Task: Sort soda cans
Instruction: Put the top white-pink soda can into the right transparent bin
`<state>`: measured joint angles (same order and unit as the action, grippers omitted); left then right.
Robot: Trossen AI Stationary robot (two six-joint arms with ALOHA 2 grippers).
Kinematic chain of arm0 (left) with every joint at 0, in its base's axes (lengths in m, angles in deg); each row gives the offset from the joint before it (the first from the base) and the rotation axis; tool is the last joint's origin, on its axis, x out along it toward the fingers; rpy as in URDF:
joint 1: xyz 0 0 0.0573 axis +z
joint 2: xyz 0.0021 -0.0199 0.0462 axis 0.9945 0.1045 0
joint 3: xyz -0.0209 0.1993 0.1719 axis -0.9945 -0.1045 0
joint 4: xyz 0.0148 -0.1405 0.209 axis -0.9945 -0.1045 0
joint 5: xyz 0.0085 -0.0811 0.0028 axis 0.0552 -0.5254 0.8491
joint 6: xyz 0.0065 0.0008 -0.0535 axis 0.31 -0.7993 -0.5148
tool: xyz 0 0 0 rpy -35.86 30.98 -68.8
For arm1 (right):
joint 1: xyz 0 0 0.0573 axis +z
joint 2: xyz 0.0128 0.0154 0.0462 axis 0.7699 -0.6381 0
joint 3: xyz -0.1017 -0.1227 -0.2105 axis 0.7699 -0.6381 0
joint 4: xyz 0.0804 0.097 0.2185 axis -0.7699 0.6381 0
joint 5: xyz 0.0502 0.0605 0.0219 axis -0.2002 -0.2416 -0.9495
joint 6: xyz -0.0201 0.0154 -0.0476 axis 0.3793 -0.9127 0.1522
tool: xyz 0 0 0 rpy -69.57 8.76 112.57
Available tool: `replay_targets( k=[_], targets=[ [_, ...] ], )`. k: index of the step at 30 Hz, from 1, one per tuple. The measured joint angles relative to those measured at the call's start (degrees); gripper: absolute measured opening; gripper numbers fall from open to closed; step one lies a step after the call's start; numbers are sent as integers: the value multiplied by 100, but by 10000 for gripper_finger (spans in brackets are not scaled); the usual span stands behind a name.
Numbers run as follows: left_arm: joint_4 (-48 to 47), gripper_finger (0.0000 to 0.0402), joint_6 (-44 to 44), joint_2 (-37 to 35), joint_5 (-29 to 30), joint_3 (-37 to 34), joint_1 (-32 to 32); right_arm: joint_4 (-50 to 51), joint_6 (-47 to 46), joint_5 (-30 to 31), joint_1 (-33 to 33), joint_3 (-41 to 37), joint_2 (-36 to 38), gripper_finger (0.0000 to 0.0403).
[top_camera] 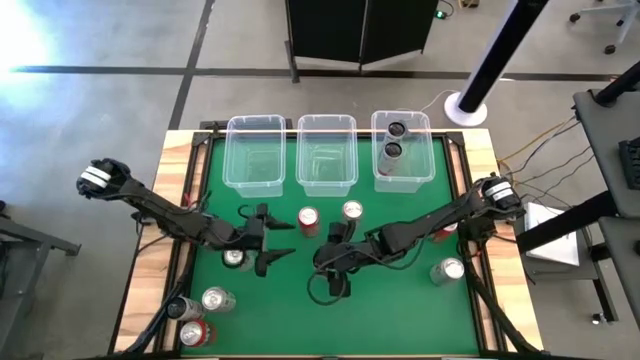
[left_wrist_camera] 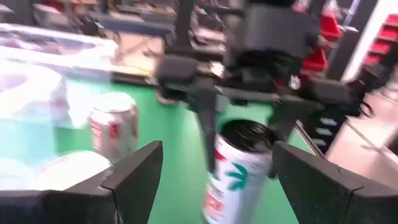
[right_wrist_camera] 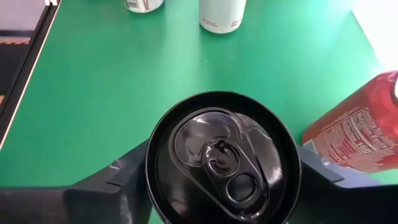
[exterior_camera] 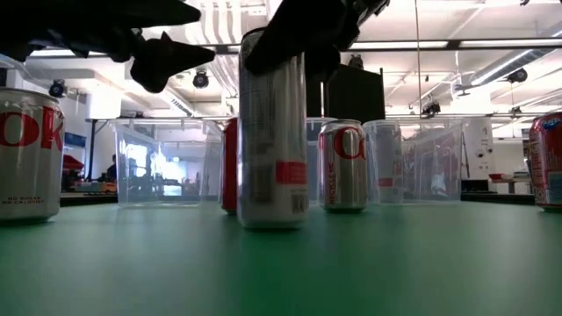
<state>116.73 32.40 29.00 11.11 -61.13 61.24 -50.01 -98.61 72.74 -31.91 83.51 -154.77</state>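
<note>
The green tabletop carries three clear plastic bins along its far edge. The left bin and the middle bin look bare inside, while the right bin holds two silver cans with black tops standing one behind the other.

The right arm reaches in from the right edge to the middle of the tabletop, where the right gripper is clenched around a silver can with a black top; its fingers press the can's sides just under the rim. In the low view this can stands upright on the green surface. The left arm comes in from the left edge, and the left gripper hangs with its fingers spread wide, grasping nothing, facing the held can from just beside it.

A red can and a silver can stand near the middle, just in front of the bins. Another silver can sits close under the left arm. A silver can stands toward the right edge, and a can partly hidden under the right arm seems red, though little of it shows. At the near left corner are a silver can, a red can and a dark can.
</note>
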Motion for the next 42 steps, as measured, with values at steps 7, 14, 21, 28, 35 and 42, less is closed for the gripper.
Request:
replay_targets(
  k=[7,14,21,28,35,42],
  targets=[
    [613,288,843,-231,260,1,370,929,328,1025,-24,252,1040,246],
    [666,288,1197,-420,257,-7,695,2447,219,3475,-421,42,2831,246],
    [894,288,1197,-233,246,10,989,3433,-434,3604,-2290,-499,3938,246],
    [867,288,1180,-257,247,15,1287,3571,-613,3220,-3539,-1013,4425,246],
    [871,288,1317,-322,236,15,1398,2737,-785,2490,-4394,-1960,4417,246],
    [784,288,1502,-430,234,15,1414,1642,-897,1924,-5032,-2853,4373,246]
  ],
)
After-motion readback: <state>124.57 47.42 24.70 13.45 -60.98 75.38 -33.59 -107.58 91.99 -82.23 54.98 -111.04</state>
